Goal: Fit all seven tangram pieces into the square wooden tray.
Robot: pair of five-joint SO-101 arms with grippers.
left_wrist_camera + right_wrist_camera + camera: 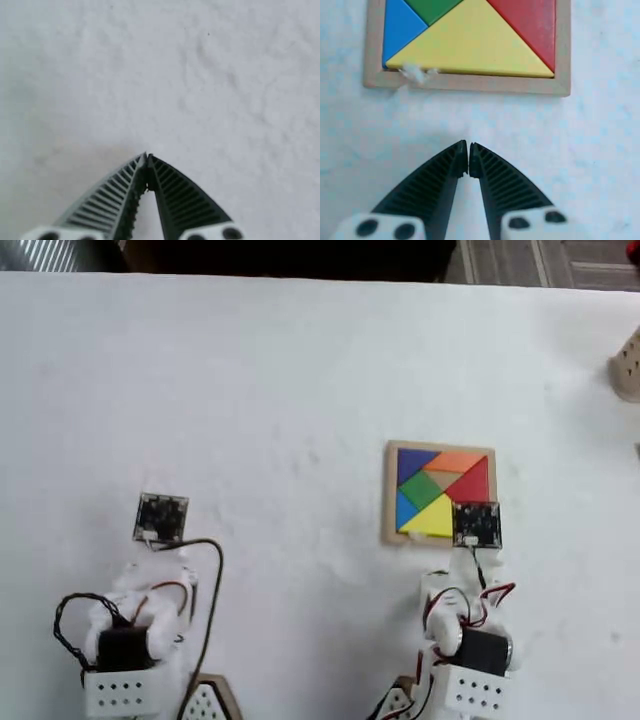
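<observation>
The square wooden tray [388, 490] lies right of the table's middle, holding coloured tangram pieces: a yellow triangle [432, 517], a red triangle [474, 481], a green piece [421, 486], blue pieces [412, 462] and an orange piece [457, 460]. In the right wrist view the yellow triangle [470, 47], red triangle [530, 22] and a blue piece [400, 27] sit flush inside the tray's rim [470, 84]. My right gripper [468, 159] is shut with nothing in it, just short of the tray's near edge. My left gripper [146, 172] is shut over bare white cloth at the left.
A white cloth covers the table. A small white scrap [415, 73] lies on the tray's near rim. A perforated wooden object [628, 365] stands at the far right edge. Another wooden piece [208, 700] sits by the left arm's base.
</observation>
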